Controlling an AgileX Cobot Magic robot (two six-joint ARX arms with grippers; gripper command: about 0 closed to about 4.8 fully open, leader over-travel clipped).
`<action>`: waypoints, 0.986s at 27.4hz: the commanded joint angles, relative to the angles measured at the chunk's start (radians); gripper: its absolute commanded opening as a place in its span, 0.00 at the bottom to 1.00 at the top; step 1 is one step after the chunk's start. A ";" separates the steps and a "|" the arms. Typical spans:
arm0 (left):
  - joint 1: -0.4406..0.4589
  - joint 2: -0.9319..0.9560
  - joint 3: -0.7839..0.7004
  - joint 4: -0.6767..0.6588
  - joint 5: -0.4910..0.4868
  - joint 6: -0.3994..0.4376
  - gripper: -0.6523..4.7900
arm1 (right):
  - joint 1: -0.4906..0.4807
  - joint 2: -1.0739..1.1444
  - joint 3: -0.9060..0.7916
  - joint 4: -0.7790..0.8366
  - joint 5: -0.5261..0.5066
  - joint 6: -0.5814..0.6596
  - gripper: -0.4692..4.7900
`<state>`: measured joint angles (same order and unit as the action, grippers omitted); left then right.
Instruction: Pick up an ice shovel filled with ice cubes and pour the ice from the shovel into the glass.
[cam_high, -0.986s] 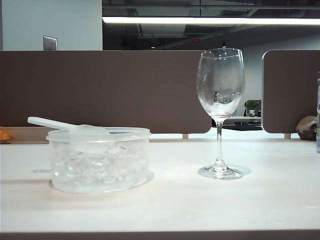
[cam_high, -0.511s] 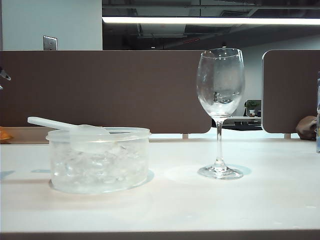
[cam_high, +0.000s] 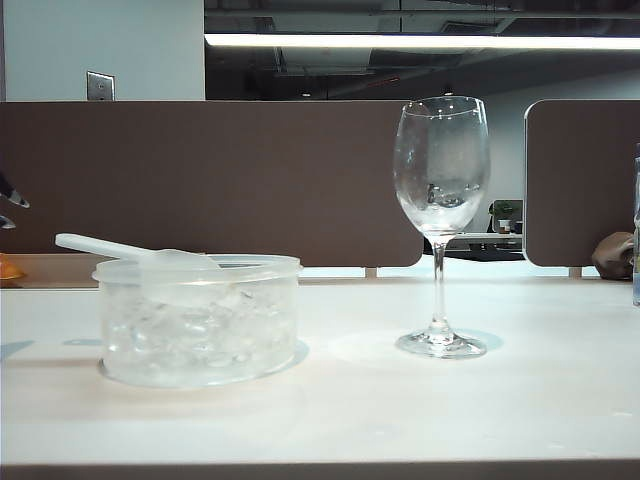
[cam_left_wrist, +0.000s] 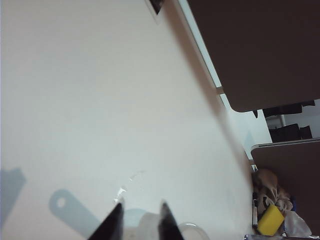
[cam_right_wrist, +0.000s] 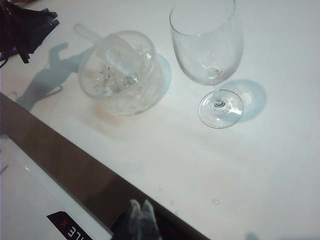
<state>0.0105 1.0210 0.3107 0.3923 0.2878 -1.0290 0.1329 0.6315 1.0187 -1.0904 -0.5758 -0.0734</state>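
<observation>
The ice shovel (cam_high: 130, 255) lies across the rim of a round clear tub (cam_high: 200, 320), its thin handle sticking out toward the left; it also shows as the shovel (cam_right_wrist: 117, 54) in the right wrist view. Ice cubes (cam_high: 195, 338) fill the tub. The glass (cam_high: 441, 220) stands upright to the tub's right. My left gripper (cam_high: 8, 210) pokes in at the far left edge, above and left of the handle, open and holding nothing; the left gripper (cam_left_wrist: 141, 216) shows a clear gap. My right gripper (cam_right_wrist: 141, 217) hangs shut over the table's near edge.
Brown partition panels (cam_high: 210, 180) stand behind the table. An orange object (cam_high: 8, 268) sits at the back left and a clear bottle (cam_high: 636, 230) at the right edge. The left arm (cam_right_wrist: 25, 25) casts a shadow beside the tub.
The left gripper's tips have come into the exterior view at the left edge and dropped lower toward the shovel handle. Tub, shovel, glass and right gripper have not moved.
</observation>
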 joint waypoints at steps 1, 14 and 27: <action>0.001 0.002 -0.021 0.060 0.001 -0.033 0.29 | 0.000 -0.001 0.006 0.010 -0.003 -0.006 0.08; 0.001 0.109 -0.059 0.266 0.051 -0.173 0.35 | 0.000 -0.001 0.006 0.010 -0.003 -0.006 0.08; -0.035 0.208 -0.059 0.375 0.074 -0.210 0.36 | 0.000 -0.001 0.006 0.010 -0.003 -0.006 0.08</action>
<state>-0.0143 1.2285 0.2493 0.7448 0.3580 -1.2339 0.1329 0.6319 1.0187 -1.0904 -0.5758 -0.0734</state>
